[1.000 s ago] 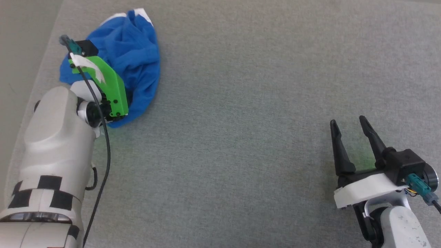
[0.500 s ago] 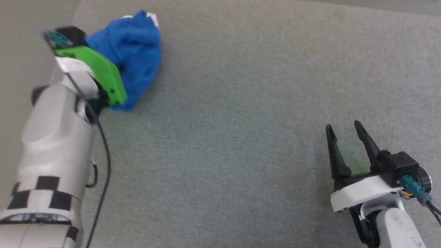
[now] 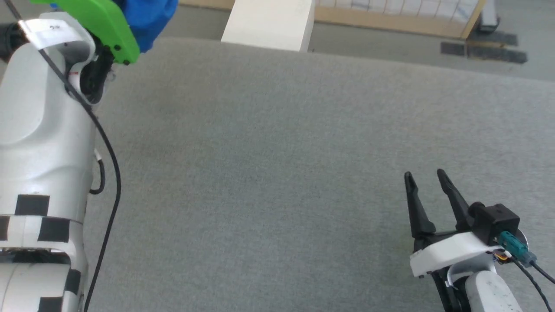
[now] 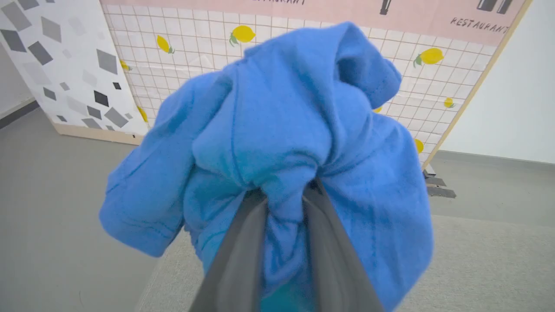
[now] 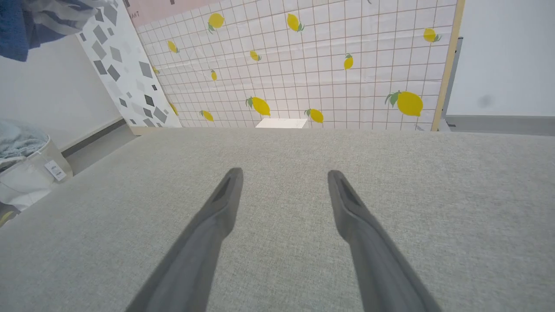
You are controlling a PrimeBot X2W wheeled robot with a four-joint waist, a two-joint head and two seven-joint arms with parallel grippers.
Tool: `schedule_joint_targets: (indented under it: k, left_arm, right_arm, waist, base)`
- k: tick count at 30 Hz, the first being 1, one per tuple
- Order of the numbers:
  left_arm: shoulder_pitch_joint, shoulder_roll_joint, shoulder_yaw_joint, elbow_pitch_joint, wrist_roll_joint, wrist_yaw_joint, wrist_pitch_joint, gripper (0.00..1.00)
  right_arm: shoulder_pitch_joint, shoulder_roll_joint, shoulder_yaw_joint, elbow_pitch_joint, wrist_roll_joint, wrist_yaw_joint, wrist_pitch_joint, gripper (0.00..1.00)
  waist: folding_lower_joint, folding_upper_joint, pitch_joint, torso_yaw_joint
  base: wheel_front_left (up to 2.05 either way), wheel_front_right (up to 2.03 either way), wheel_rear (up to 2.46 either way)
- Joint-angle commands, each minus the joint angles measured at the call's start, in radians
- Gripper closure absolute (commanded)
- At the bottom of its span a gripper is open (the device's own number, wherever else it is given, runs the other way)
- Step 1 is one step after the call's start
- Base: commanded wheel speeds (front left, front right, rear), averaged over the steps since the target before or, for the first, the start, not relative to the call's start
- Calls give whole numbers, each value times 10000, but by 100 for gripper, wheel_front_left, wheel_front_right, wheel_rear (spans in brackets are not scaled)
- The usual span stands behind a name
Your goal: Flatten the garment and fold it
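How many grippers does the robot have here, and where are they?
2. The left gripper is up high on the left, shut on the bunched blue shorts. The right gripper is low on the right, open over the grey surface, holding nothing.

- The left forearm wears a glossy white, rounded shell, ringed by a band of black and white squares.
- A bright green bracket on the left wrist carries small dark screws, with a strip of white tape beside it.
- A thin black cable runs along the forearm.
- The left gripper has flat, dark grey fingers that widen toward the base.
- The right gripper has two long black fingers tapering to points, set on a curved white mount with a boxy black block behind.
- A teal connector, orange wires and a black lead sit at the right wrist.
- The right forearm is white, flecked with small dark marks.
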Motion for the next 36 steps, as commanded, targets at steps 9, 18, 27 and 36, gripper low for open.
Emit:
schedule_joint_targets:
  k: [9,18,27,36]
  left_arm:
    - [226,-561,-1324,-1423,-563,-72,200,100]
    - [1332,-1319,-2723,-1905,-1129,-73,505,100]
    - [3183,-1445,-5005,-474,-1447,-74,3031,100]
    - [3895,-1404,-5348,-605,-2560,-74,3592,0]
  right_arm:
    - [243,-4,-273,231,132,-13,-242,0]
    - [533,-4,-640,46,127,-13,-278,0]
    - [581,-4,-742,14,335,-13,-303,0]
    - [599,-4,-733,-6,333,-13,-308,0]
  waist:
    - [0,0,-972,-2100]
    - [0,0,-490,-3559]
    - [0,0,-79,-3855]
    - [0,0,-111,-3344]
  base:
    - [0,0,0]
    - [0,0,0]
    - [0,0,0]
    - [0,0,0]
